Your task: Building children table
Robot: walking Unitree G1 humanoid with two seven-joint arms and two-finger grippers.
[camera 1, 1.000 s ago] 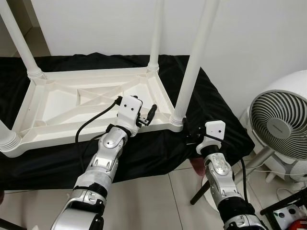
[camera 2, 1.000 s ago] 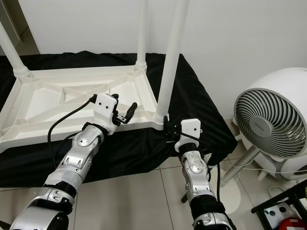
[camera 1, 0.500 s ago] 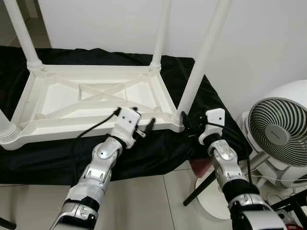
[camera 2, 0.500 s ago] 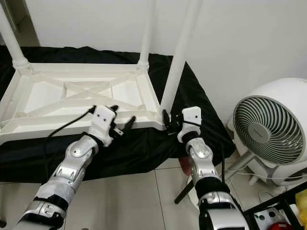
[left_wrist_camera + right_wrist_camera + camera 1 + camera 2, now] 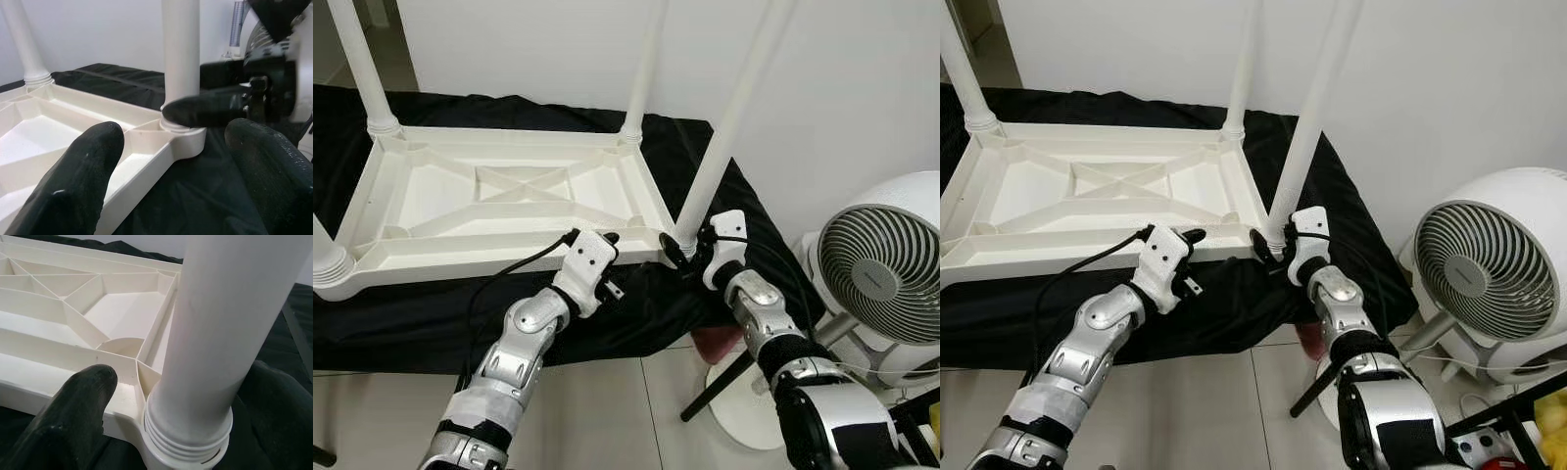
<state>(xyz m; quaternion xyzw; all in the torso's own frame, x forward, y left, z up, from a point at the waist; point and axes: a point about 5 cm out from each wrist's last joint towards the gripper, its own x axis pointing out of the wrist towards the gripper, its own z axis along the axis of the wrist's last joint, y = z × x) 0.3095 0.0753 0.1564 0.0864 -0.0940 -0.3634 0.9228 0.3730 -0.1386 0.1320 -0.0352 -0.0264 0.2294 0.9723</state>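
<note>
An upturned white table (image 5: 499, 206) lies on a black cloth (image 5: 636, 313), legs up. The left gripper (image 5: 607, 257), fingers spread, hovers at its near rim. The right gripper (image 5: 677, 251) straddles the near-right leg (image 5: 729, 127), fingers apart. A white fan (image 5: 881, 264) stands rightward.

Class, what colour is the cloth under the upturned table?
Black; the cloth under the white table shows best in the left eye view.
</note>
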